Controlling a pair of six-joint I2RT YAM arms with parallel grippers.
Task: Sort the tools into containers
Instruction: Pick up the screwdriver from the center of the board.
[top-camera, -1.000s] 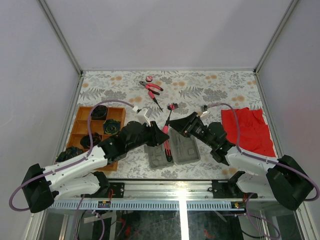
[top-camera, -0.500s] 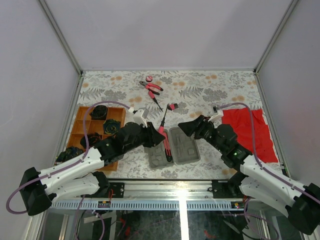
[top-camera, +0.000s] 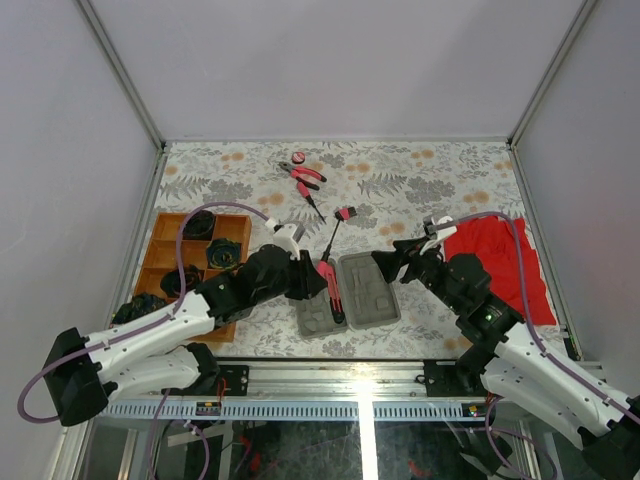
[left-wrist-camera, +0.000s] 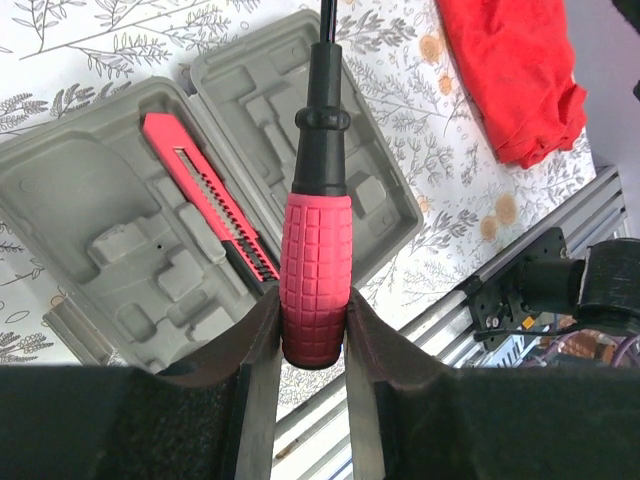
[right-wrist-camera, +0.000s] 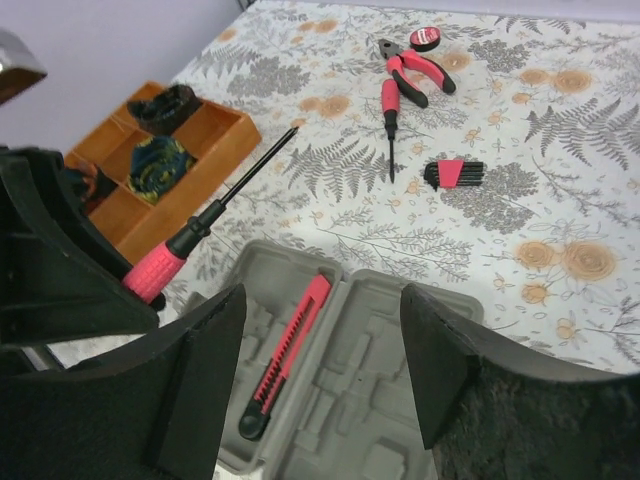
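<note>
The left gripper pinches a pink-red-handled screwdriver above the open grey case at centre frame, 1 utility knife lying beside its hinge, while the right gripper hangs spread and empty near the case's right edge, pliers upper centre

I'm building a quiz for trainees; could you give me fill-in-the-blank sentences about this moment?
The left end effector grips the screwdriver by its pink-red ___. The grey case lies ___, a utility knife in it. The right end effector is open and holds ___. The red cloth lies on the robot's ___ side.
Missing: handle; open; nothing; right.
</note>
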